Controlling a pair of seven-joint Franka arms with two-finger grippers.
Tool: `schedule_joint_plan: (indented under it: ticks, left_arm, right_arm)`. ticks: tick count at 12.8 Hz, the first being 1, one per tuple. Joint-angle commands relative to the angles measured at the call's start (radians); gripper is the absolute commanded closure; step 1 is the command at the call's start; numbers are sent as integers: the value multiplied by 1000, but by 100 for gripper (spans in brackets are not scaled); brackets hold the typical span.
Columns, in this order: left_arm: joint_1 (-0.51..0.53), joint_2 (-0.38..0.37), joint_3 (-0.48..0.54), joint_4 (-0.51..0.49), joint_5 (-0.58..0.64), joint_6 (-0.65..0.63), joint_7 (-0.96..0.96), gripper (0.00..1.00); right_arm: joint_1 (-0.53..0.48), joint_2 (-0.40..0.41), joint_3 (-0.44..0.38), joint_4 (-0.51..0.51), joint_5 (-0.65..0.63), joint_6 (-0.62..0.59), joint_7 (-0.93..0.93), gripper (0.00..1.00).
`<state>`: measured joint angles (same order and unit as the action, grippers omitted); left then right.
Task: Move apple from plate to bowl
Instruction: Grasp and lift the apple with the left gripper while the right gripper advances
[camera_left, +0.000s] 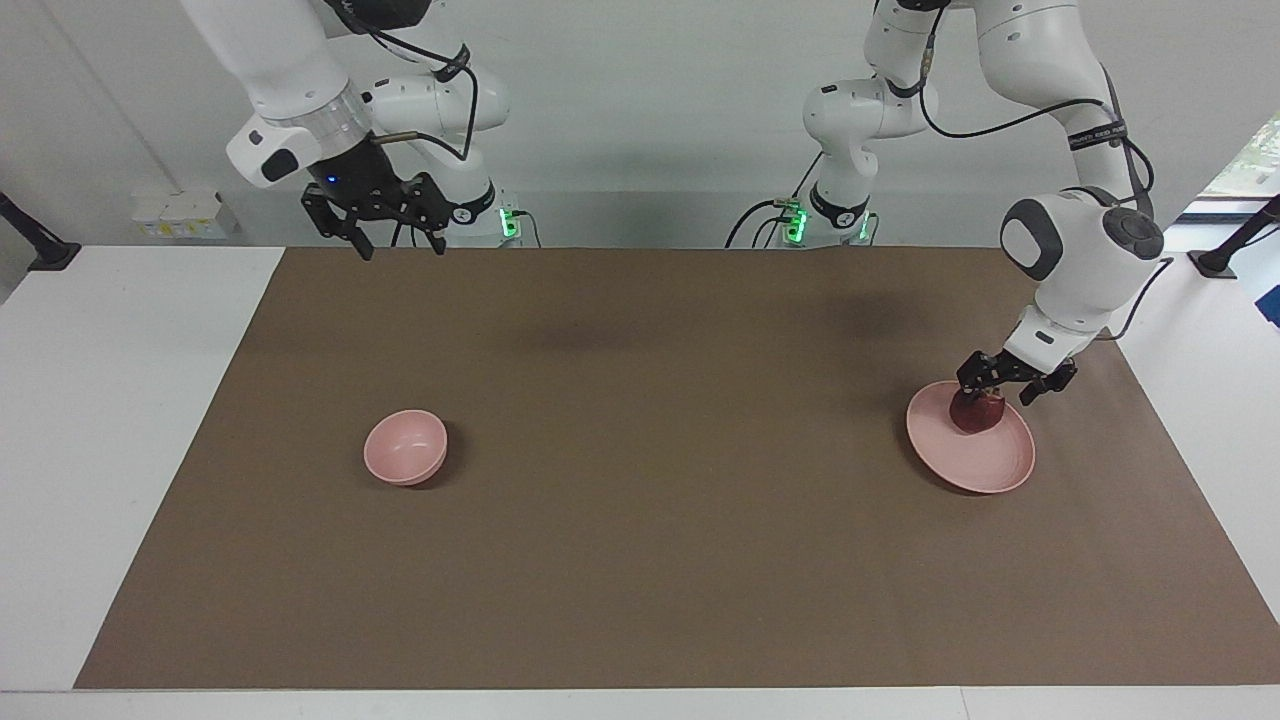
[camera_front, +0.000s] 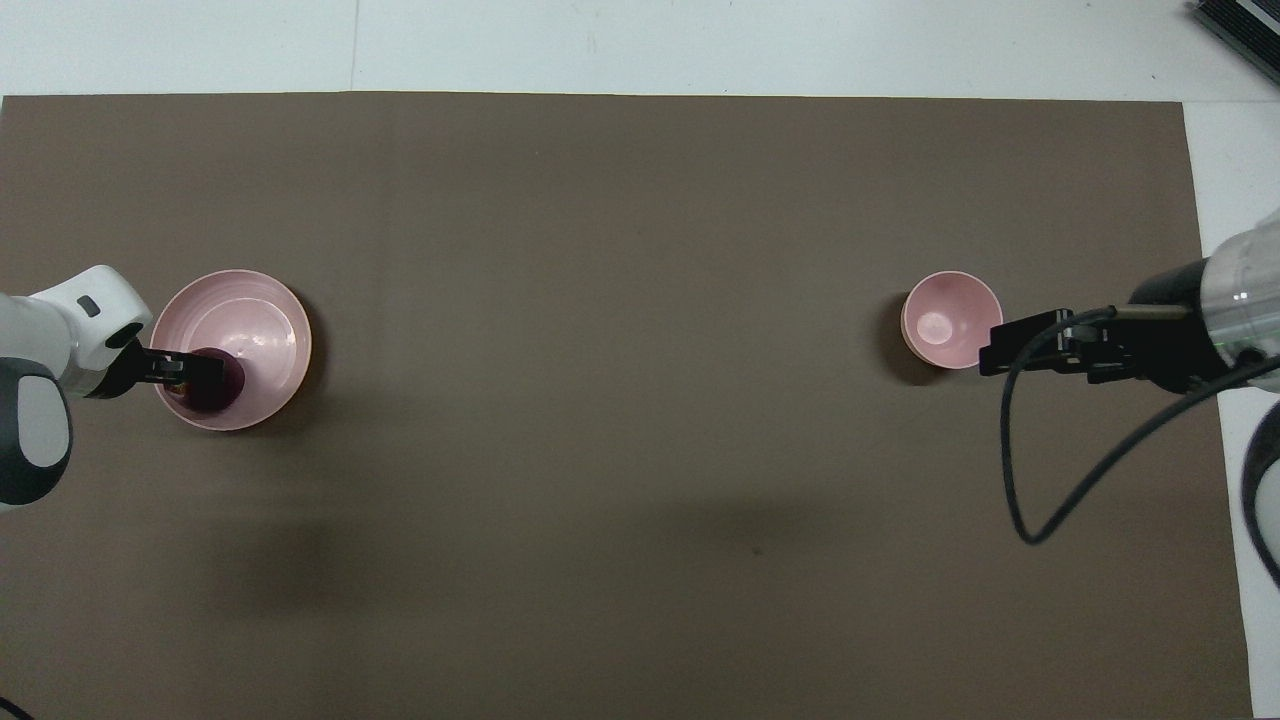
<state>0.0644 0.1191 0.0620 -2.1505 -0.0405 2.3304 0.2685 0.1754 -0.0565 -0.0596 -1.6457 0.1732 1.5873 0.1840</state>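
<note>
The dark red apple rests on the pale pink plate toward the left arm's end of the table. My left gripper is down at the apple, right on top of it. In the overhead view the left gripper covers part of the apple at the plate's nearer edge. The small deep pink bowl stands empty toward the right arm's end. My right gripper is open and empty, held high over the mat near the bowl. In the overhead view it lies beside the bowl.
A brown mat covers most of the white table. A black cable loops from the right arm. Small white boxes sit off the mat near the right arm's base.
</note>
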Motion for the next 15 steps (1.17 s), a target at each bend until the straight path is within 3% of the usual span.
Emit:
schedule_joint_plan:
  ticks: [1, 3, 5, 6, 9, 12, 15]
  left_arm:
    - [2, -1, -2, -52, -18, 105, 15, 0]
    - [2, -1, -2, -52, -18, 110, 12, 4]
    - [-3, 2, -2, -46, -18, 110, 14, 67]
    - [-3, 2, -2, -45, -18, 104, 12, 91]
    - [-6, -2, -4, -14, -18, 106, 9, 100]
    - [-9, -42, -19, 14, -44, 95, 1, 100]
    - [-49, -76, -33, 40, -258, 73, 3, 100]
  right_arm:
    - [28, -9, 0, -39, 43, 48, 35, 0]
    - [30, -9, 0, -40, 116, 49, 37, 0]
    - [32, -9, 0, -40, 144, 66, 48, 0]
    - [32, -8, 1, -42, 166, 68, 58, 0]
    - [77, -2, 1, -88, 244, 147, 119, 0]
    - [145, 15, 1, -94, 282, 206, 230, 0]
    - [164, 3, 1, -169, 435, 290, 268, 0]
